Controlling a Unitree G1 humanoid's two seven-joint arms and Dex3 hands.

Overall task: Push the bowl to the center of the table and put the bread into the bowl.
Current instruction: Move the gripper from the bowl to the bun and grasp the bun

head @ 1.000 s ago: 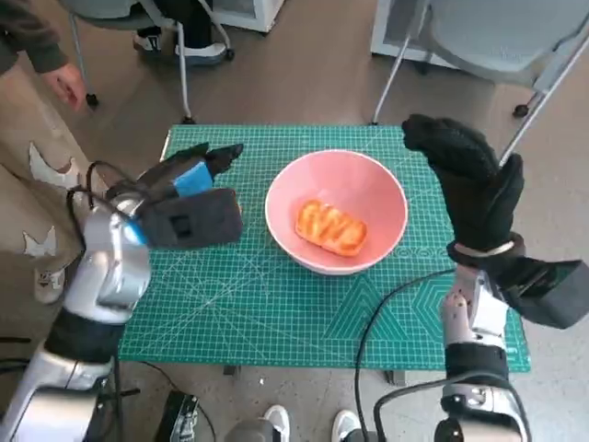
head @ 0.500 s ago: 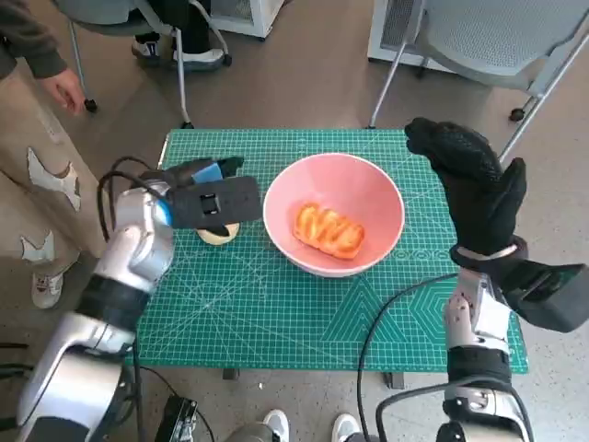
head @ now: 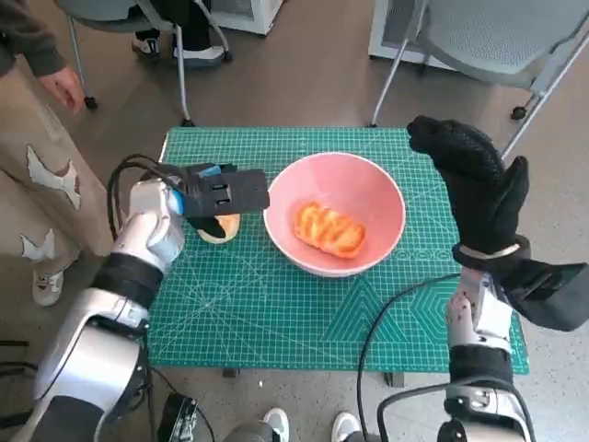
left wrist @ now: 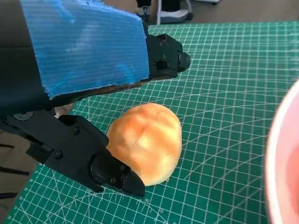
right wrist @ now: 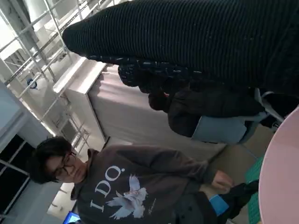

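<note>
The left hand (head: pixel 216 195) hangs low over the green cutting mat (head: pixel 276 313) that covers the surface, its blue-taped back up. A round bread roll (left wrist: pixel 147 142) lies on the mat right under it. In the left wrist view the black fingers (left wrist: pixel 100 165) stand apart on either side of the roll, one tip touching or almost touching its near edge, the other fingers above and beyond it; the hand is open around the roll and not clamped on it, though I can't be sure whether that lower tip truly touches.

Just beside the left hand, on its inner side, sits the pink bowl (head: pixel 377 198), near the middle of the mat. A glazed, striped pastry (head: pixel 329 229) lies in the bottom of it.

The right hand (head: pixel 477 189) in its black knitted glove is raised upright beyond the bowl's far side from the left hand, clear of the bowl, holding nothing, its fingers extended together.

A person in a dark printed sweatshirt (right wrist: pixel 126 186) shows in the right wrist view. Chair legs (head: pixel 184 83) stand on the floor beyond the left hand.
</note>
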